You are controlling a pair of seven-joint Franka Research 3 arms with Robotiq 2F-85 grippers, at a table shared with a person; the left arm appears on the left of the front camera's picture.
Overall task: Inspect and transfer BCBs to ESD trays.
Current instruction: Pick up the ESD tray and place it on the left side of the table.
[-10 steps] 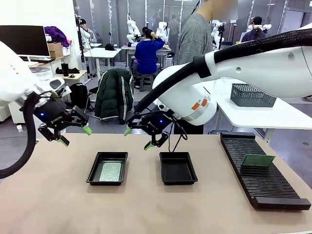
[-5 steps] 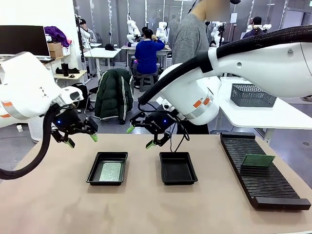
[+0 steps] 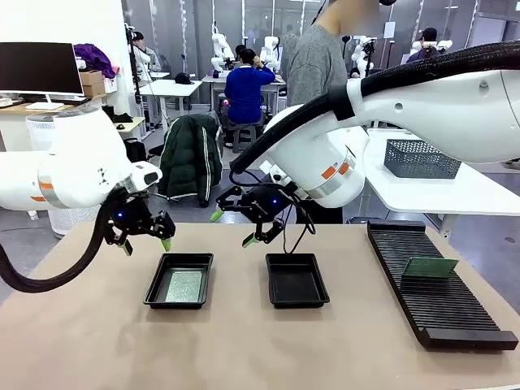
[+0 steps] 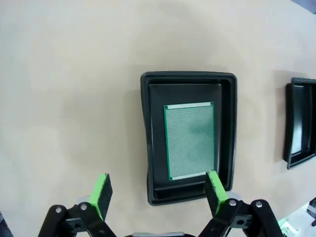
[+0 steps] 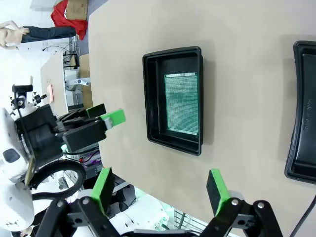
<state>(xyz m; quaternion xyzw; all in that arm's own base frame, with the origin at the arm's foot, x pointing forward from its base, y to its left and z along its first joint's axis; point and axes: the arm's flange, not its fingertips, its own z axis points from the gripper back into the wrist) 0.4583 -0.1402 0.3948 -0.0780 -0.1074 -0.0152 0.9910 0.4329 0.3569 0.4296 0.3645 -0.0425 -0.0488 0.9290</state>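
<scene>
left hand [image 3: 147, 244] spread, empty, hovers beside left ESD tray [image 3: 153, 288], likely checking the BCB [image 3: 184, 285] lying flat inside | right hand [image 3: 230, 228] spread, empty, above bare right ESD tray [image 3: 297, 303] | second BCB [image 3: 430, 267] propped in slotted rack [image 3: 443, 313], presumably awaiting transfer

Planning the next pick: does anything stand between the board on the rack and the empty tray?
Nothing visible does. The BCB sits on the slotted rack, and only bare table separates it from the empty ESD tray. The open right gripper hangs above that tray's far rim, clear of the path.
</scene>
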